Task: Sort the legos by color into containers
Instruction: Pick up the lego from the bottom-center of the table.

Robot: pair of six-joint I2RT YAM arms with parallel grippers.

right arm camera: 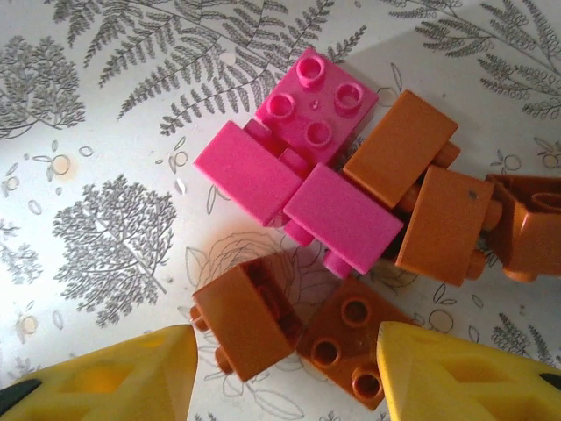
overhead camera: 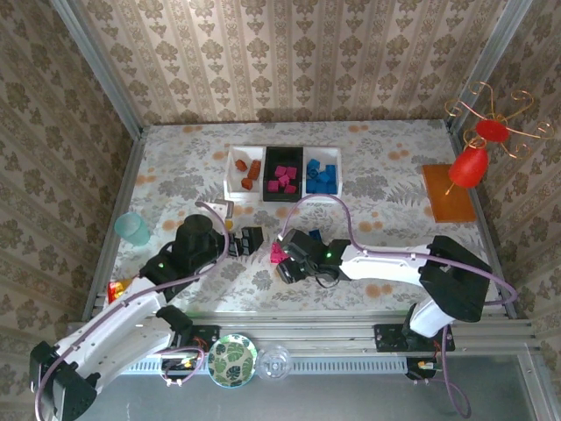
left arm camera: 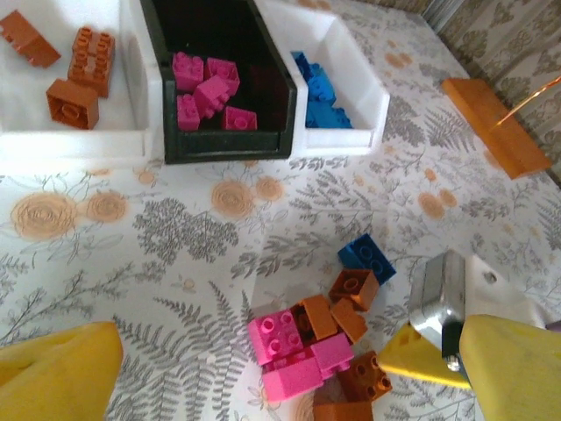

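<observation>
Orange-brown, magenta-pink and blue legos (left arm camera: 320, 342) heaped loose on the fern-printed worktop (left arm camera: 131, 263), toward its near side and well apart from the containers (overhead camera: 230, 180) farther back. Three bins joined in a row, wall to wall. Seen from the left wrist: orange-brown bricks (left arm camera: 72, 101) in the left white bin (left arm camera: 70, 142), magenta-pink bricks (left arm camera: 209, 92) in the middle black bin (left arm camera: 228, 147), blue bricks (left arm camera: 320, 92) in the right white bin (left arm camera: 372, 101).

Spread wide over the loose heap: left end effector (left arm camera: 254, 368), jaws fully apart, its yellow fingers (left arm camera: 61, 373) at the two lower corners of the wrist view. At the heap's far edge, a single blue brick (left arm camera: 366, 256) just beside an orange-brown one. Nearer the camera, pink ones touching each other, one stud-side up.

Low over a heap: right end effector (right arm camera: 287, 355), yellow fingertips (right arm camera: 123, 377) apart and flanking two orange-brown pieces (right arm camera: 250, 320) lying side by side. Whether touching them, impossible to tell. Just beyond, three magenta-pink pieces (right arm camera: 320, 101) pressed together, one with four studs facing up, and more orange-brown ones crowded against them on the right.

From above, both end effectors close together mid-worktop, in front of the black bin. At the left edge, a teal cup (overhead camera: 133, 228); at the right, an orange board (overhead camera: 449, 193); down by the arm bases, a round green-patterned plate (overhead camera: 232, 360).
</observation>
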